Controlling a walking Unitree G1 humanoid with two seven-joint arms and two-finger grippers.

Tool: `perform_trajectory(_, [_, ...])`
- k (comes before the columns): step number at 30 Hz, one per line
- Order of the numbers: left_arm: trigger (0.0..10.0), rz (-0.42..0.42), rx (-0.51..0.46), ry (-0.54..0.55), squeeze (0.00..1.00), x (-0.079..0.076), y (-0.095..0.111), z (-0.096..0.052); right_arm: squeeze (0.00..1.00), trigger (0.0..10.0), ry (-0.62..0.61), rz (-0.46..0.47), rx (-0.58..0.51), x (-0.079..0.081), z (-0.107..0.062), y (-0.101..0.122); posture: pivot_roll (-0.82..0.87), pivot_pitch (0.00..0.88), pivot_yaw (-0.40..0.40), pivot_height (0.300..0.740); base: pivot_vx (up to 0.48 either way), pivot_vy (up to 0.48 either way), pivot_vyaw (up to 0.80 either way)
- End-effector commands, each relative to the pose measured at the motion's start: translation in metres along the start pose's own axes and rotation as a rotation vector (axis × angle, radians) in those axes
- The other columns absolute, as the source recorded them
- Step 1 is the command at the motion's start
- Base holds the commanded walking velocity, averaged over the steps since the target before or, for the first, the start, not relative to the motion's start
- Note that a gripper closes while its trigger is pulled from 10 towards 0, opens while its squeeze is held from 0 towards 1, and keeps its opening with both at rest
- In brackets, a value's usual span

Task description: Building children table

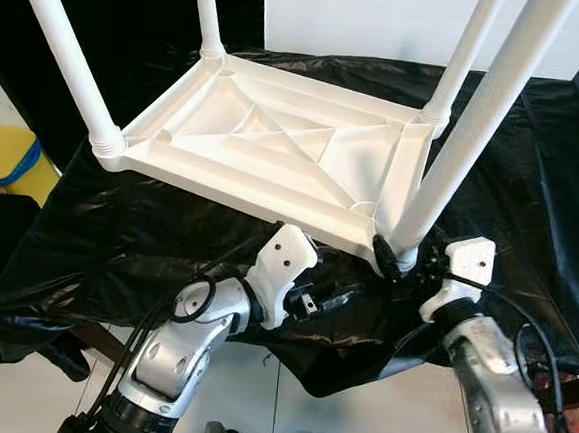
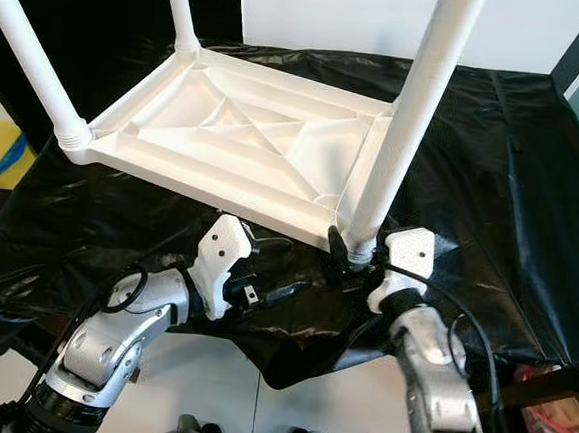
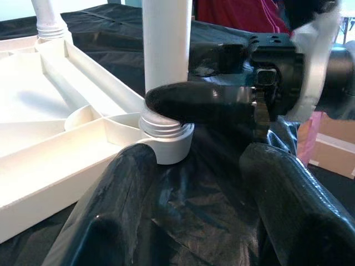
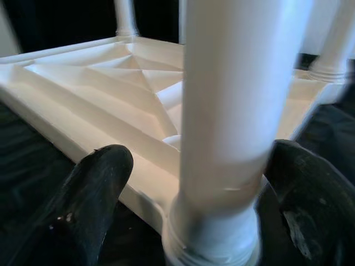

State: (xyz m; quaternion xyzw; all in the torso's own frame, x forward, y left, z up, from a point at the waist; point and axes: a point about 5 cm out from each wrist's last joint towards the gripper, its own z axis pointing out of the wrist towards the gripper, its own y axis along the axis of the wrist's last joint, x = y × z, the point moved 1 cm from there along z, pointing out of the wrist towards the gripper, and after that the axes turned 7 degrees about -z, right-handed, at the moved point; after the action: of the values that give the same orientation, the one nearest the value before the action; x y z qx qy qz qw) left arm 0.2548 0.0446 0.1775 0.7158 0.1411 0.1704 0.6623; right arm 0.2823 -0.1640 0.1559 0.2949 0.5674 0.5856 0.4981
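Four white legs stick up from the upside-down kids' table [image 1: 275, 145], which sits on black plastic sheeting [image 1: 533, 186] right by the tabletop's near edge. Right claw [image 1: 398, 262] is open around the nearest leg [image 1: 455, 149] at its base. Left claw [image 1: 323, 301] is spread open, holding nothing, just beside that corner; its wrist view shows the right claw's finger [image 3: 199, 102] across the threaded collar.

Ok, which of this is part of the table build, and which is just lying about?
Job: upturned white tabletop; near-right leg with right gripper around its base; left gripper open beside it.
Lying about: black sheet; yellow thing at left.
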Motion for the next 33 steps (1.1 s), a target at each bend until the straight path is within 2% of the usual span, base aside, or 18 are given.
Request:
perform_trajectory(1, [10.0,-0.001,0.002,0.014,0.0,0.0,-0.002,0.002,0.0,10.0,0.069,0.015,0.025,0.0,0.002,-0.006,-0.05,0.118,-0.011,0.74,0.0,0.0,0.0])
perform_trajectory(5, [10.0,0.003,0.002,0.015,0.0,0.001,-0.001,0.002,0.0,10.0,0.16,-0.01,0.047,-0.007,0.012,-0.012,-0.04,0.112,-0.012,0.74,0.0,0.0,0.0])
perform_trajectory(11, [10.0,0.005,0.003,0.023,0.0,0.001,-0.001,0.001,0.0,10.0,0.223,-0.037,0.067,-0.009,0.024,-0.018,-0.03,0.106,-0.019,0.74,0.0,0.0,0.0])
perform_trajectory(12, [10.0,0.006,0.003,0.025,0.0,0.001,-0.001,0.001,0.0,9.6,0.23,-0.045,0.069,-0.01,0.027,-0.019,-0.03,0.106,-0.019,0.74,0.0,0.0,0.0])
perform_trajectory(13, [10.0,0.006,0.003,0.026,0.0,0.001,-0.001,0.001,0.0,6.1,0.238,-0.048,0.067,-0.011,0.03,-0.019,-0.02,0.106,-0.022,0.74,0.0,0.0,0.0])
perform_trajectory(14, [10.0,0.007,0.002,0.028,0.0,0.001,0.0,0.001,0.0,1.5,0.241,-0.049,0.067,-0.013,0.032,-0.02,-0.02,0.105,-0.022,0.74,0.0,0.0,0.0])
perform_trajectory(15, [10.0,0.007,0.002,0.028,0.0,0.001,0.0,0.001,0.0,1.5,0.241,-0.049,0.067,-0.013,0.032,-0.02,-0.02,0.105,-0.022,0.74,0.0,0.0,0.0])
perform_trajectory(16, [10.0,0.007,0.002,0.033,0.0,0.001,0.0,0.0,0.0,0.0,0.242,-0.05,0.067,-0.015,0.034,-0.02,-0.02,0.105,-0.025,0.74,0.0,0.0,0.0])
perform_trajectory(26, [10.0,0.006,-0.001,0.052,0.0,0.002,0.0,-0.002,0.0,0.0,0.223,-0.057,0.103,-0.023,0.036,-0.03,-0.01,0.109,-0.038,0.74,0.0,0.0,0.0])
perform_trajectory(27, [10.0,0.006,-0.001,0.052,0.0,0.002,0.0,-0.002,0.0,1.4,0.211,-0.054,0.11,-0.022,0.036,-0.032,-0.01,0.109,-0.039,0.74,0.0,0.0,0.0])
perform_trajectory(28, [10.0,0.006,-0.001,0.052,0.0,0.002,0.0,-0.002,0.0,1.4,0.211,-0.054,0.11,-0.022,0.036,-0.032,-0.01,0.109,-0.039,0.74,0.0,0.0,0.0])
perform_trajectory(29, [10.0,0.006,-0.001,0.053,0.0,0.002,0.0,-0.002,0.0,4.9,0.197,-0.048,0.113,-0.022,0.036,-0.032,-0.01,0.109,-0.039,0.74,0.0,0.0,0.0])
perform_trajectory(30, [10.0,0.005,-0.002,0.054,0.0,0.002,0.0,-0.002,0.0,10.0,0.173,-0.044,0.121,-0.021,0.036,-0.033,-0.01,0.11,-0.038,0.74,0.0,0.0,0.0])
perform_trajectory(33, [10.0,0.005,-0.004,0.055,0.0,0.003,0.0,-0.001,0.0,10.0,0.137,-0.031,0.122,-0.019,0.036,-0.033,-0.02,0.111,-0.038,0.74,0.0,0.0,0.0])
